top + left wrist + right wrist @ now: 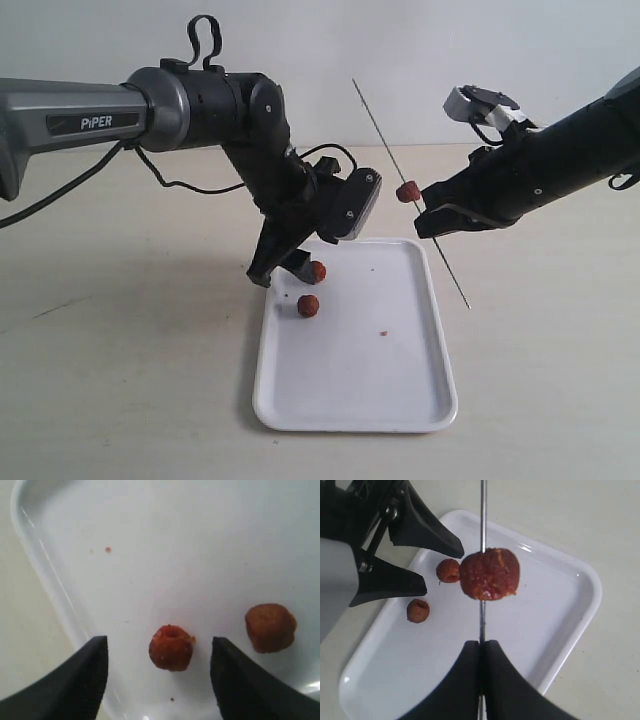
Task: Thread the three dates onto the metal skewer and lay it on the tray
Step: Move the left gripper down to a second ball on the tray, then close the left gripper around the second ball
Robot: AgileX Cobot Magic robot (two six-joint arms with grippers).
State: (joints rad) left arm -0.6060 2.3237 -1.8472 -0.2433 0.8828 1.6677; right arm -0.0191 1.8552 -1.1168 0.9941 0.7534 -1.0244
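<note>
My right gripper (432,214) (481,646) is shut on the thin metal skewer (380,125) (482,510), which slants up over the white tray (400,400) (560,595). One date (407,191) (490,573) is threaded on the skewer just beyond the fingers. Two more dates lie on the tray's far left part. My left gripper (282,272) (157,652) is open there, and one reddish date (317,269) (171,647) (448,570) lies untouched in the gap between its fingers. The other, browner date (308,305) (270,627) (418,610) lies just outside one finger.
A tiny red crumb (383,332) (108,549) lies near the tray's middle. The tray rim (45,565) runs close beside the left gripper. A black cable (200,187) trails from the left arm over the beige table (120,340).
</note>
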